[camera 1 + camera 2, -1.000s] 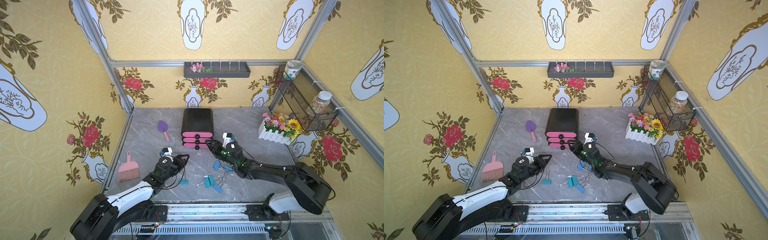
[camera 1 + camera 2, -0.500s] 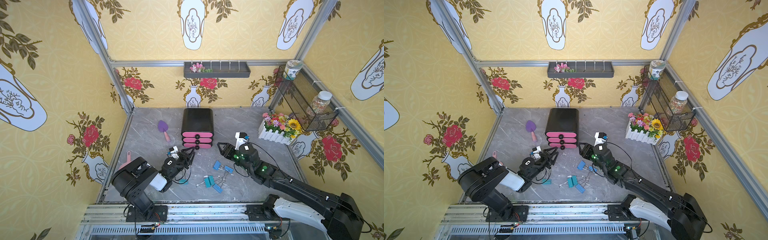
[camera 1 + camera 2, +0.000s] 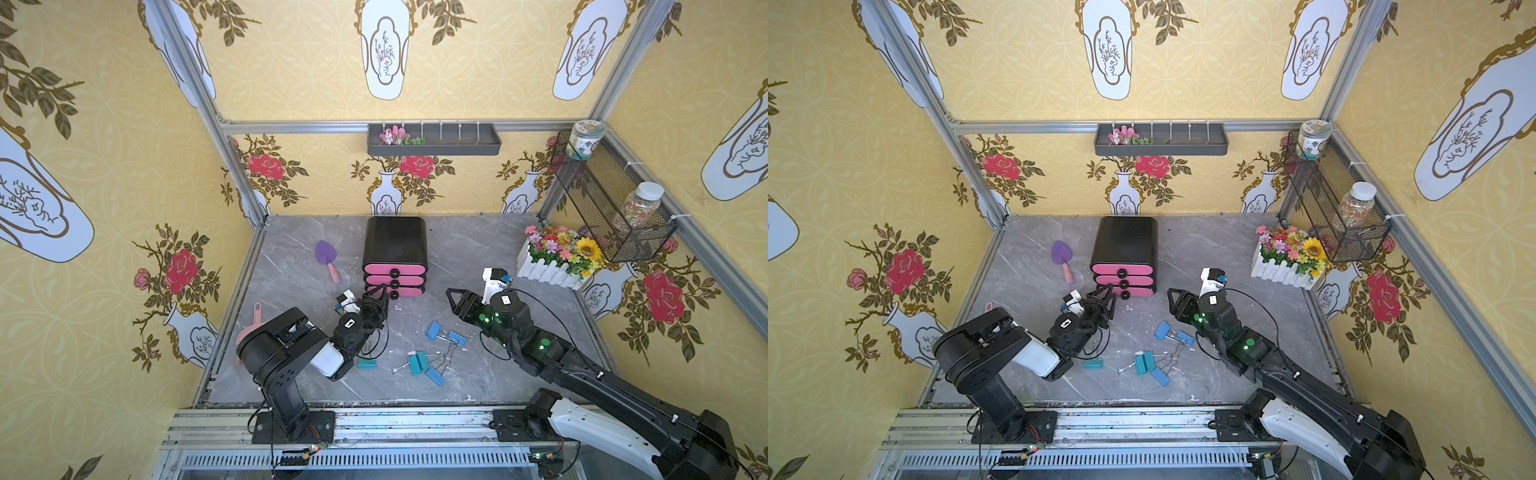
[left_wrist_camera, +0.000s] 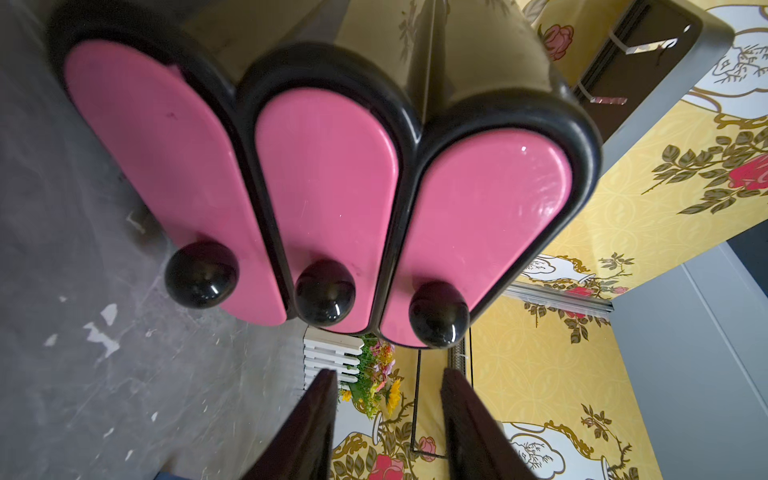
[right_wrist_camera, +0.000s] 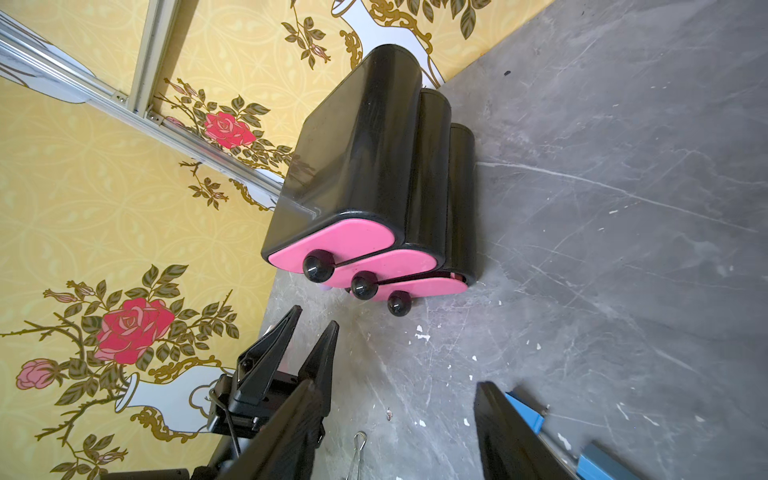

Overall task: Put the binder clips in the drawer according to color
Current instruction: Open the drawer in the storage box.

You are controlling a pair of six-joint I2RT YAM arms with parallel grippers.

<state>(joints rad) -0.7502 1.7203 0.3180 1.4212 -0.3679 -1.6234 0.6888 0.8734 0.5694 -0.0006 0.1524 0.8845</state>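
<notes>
The black drawer (image 3: pixel 395 249) stands mid-table with its three pink fronts pushed in. My left gripper (image 3: pixel 383 293) hovers just in front of the knobs, open and empty; in the left wrist view the gripper (image 4: pixel 386 374) faces the middle knob (image 4: pixel 325 293) and the top knob (image 4: pixel 438 314). My right gripper (image 3: pixel 455 301) hangs open and empty to the drawer's right. Binder clips lie on the floor between the arms: blue ones (image 3: pixel 434 330) (image 3: pixel 457 337) (image 3: pixel 435 377) and teal ones (image 3: pixel 417 362) (image 3: pixel 367 364). One blue clip (image 5: pixel 528 411) lies beside a right finger.
A purple trowel (image 3: pixel 326 259) lies left of the drawer. A pink brush (image 3: pixel 253 324) is partly hidden behind my left arm. The white picket flower box (image 3: pixel 552 262) stands at the right, under a wire basket (image 3: pixel 611 208) holding jars.
My right gripper has pulled back from the drawer front to the right and opened wider. My left gripper has moved up to the knobs, its jaws narrowing a little.
</notes>
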